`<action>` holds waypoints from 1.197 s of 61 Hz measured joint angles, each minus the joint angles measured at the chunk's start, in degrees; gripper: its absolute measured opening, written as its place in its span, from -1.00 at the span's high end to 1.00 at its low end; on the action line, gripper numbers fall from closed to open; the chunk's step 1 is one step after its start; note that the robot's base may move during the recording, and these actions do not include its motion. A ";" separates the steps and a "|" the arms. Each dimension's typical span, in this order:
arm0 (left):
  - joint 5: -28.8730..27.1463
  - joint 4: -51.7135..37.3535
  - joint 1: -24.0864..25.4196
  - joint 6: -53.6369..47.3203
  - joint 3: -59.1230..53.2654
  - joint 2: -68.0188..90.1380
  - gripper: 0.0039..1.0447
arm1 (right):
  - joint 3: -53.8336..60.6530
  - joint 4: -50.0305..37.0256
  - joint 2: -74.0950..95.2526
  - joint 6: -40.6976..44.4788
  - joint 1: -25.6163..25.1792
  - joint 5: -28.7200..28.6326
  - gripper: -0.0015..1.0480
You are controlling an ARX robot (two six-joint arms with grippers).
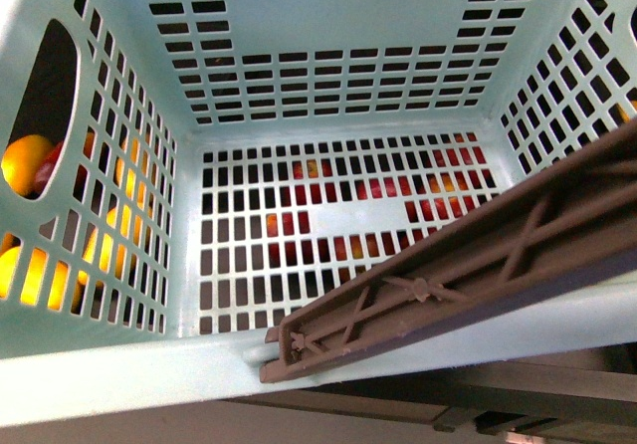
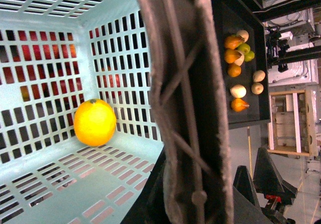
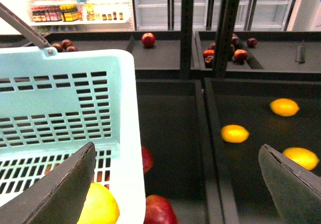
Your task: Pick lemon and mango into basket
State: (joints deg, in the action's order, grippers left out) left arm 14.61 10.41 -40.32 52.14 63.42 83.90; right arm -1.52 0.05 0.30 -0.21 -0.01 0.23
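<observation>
The round yellow-orange lemon (image 2: 94, 122) lies on the floor of the light teal slotted plastic basket (image 3: 123, 133). The right end effector (image 3: 173, 184) stands wide open, empty (free for the oval yellow-orange mango (image 3: 234, 133) in the black tray (image 3: 251, 98)). The left end effector (image 2: 256, 186) is closed on the rim of the basket.

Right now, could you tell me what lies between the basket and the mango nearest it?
In the right wrist view, bare dark bin floor and a black divider separate basket and mango.
</observation>
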 joint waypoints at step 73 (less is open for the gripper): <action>-0.33 0.02 0.44 -0.02 0.00 -0.28 0.89 | 0.02 0.04 -0.13 0.02 0.00 -0.22 -0.83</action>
State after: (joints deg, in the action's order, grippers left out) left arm 14.28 10.44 -39.88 52.12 63.42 83.61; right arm -1.50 0.10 0.16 -0.19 -0.01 0.01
